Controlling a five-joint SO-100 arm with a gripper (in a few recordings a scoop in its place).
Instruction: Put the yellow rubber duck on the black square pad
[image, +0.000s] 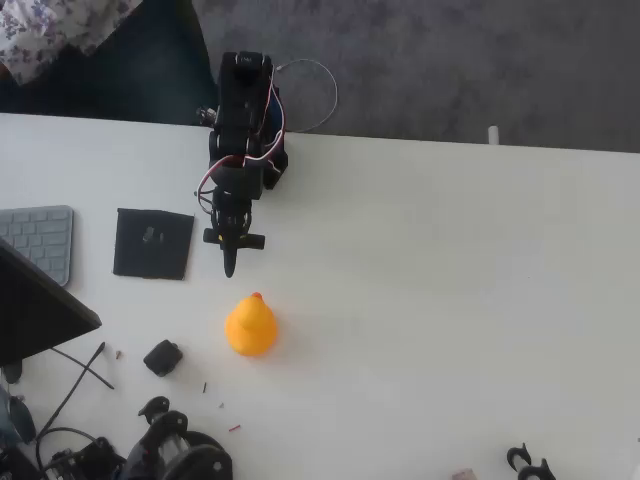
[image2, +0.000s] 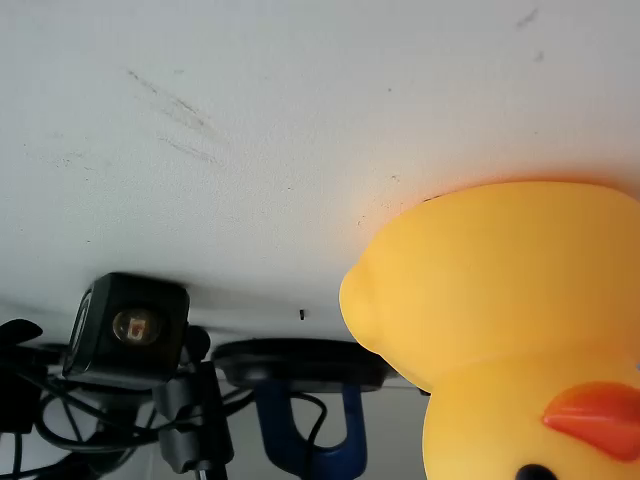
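On the white worktop (image: 450, 260), the yellow rubber duck (image: 250, 326) stands free, its red-orange beak toward my arm. My end effector (image: 230, 262) hangs just short of the duck, its tip pointing at the beak, apart from it; I hold nothing, and I cannot tell how far my fingers are parted. The black square pad (image: 153, 243) lies flat, up and left of the duck in the overhead view, bare but for its grey centre mark. A grey keyboard (image: 40, 240) sits left of the pad. A small black lump (image: 162, 357) lies left of the duck. In the wrist view the duck (image2: 500, 310) looms close.
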